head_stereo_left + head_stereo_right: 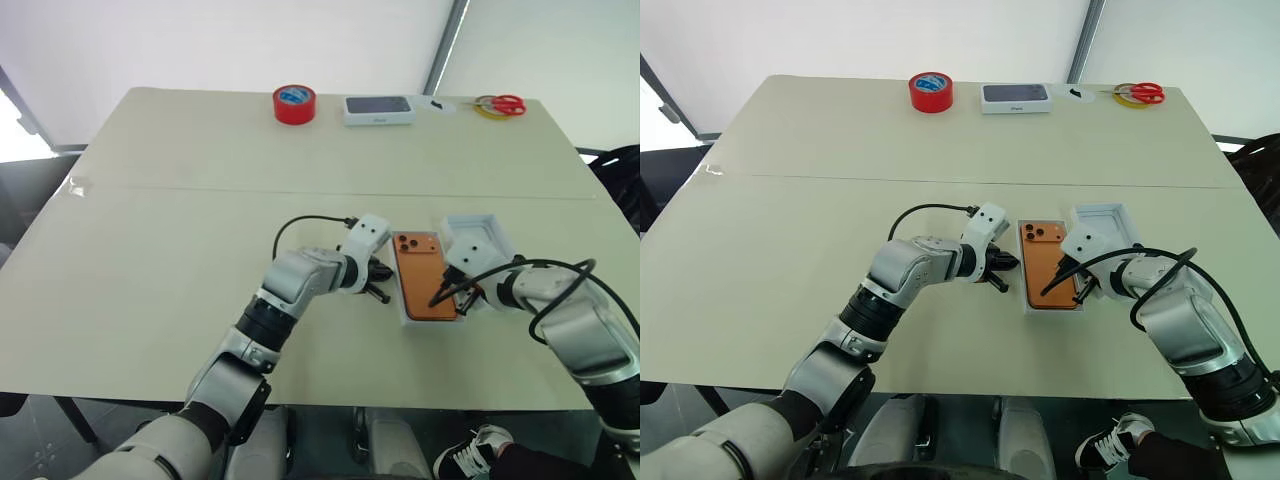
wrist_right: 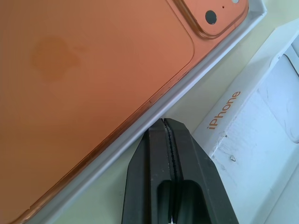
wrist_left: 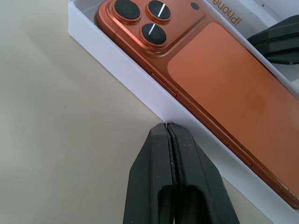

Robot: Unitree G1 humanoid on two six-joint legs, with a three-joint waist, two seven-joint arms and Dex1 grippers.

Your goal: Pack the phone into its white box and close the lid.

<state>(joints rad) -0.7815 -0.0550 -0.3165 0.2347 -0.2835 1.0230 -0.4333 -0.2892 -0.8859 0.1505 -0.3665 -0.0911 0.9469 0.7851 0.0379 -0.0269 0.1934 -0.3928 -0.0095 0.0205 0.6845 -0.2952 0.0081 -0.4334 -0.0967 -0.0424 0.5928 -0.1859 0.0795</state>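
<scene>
Two grippers, both pinched closed and empty: your right gripper (image 1: 462,296) sits nearest the lid (image 1: 480,240), beside the boxed phone (image 1: 421,280); left gripper (image 1: 381,280) opposite.

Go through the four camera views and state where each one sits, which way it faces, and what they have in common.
Left eye view: on the head, facing forward and down over the table; both arms show.
Right eye view: same head, same scene from slightly aside.
Left wrist view: on the left wrist, along the shut left end effector, at the white box wall with the phone inside.
Right wrist view: on the right wrist, along the shut right end effector, at the box's other side and the lid.
Shared: all show the phone in its box.
</scene>
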